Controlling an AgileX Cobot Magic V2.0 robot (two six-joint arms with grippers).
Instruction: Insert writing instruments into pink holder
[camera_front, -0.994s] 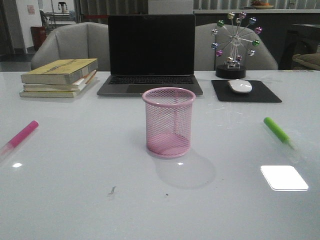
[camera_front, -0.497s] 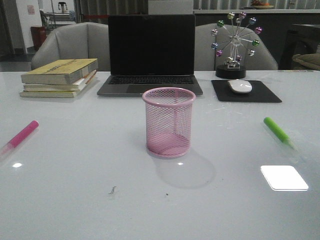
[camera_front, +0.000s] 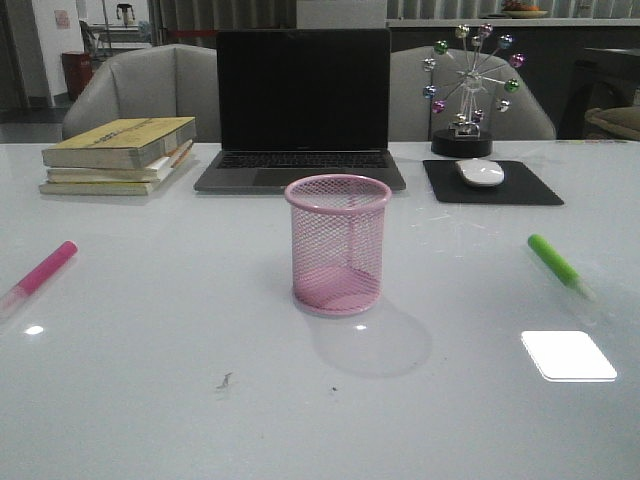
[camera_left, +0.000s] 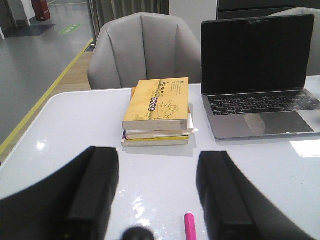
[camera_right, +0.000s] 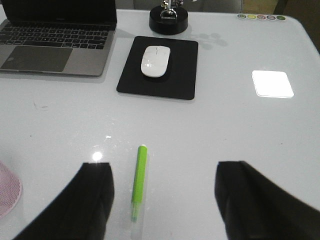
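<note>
Nothing on the glossy white desk (camera_front: 150, 400) has shifted since the earlier frames. The round pink wire-mesh holder (camera_front: 338, 245) stands upright and empty at the middle. The hot pink marker (camera_front: 42, 270) lies flat well to its left, the bright green marker (camera_front: 555, 262) flat well to its right. So neither is inserted yet; both remain. The left hand (camera_left: 157, 197) hangs open above the pink marker, the right hand (camera_right: 165, 200) open over the green one.
</note>
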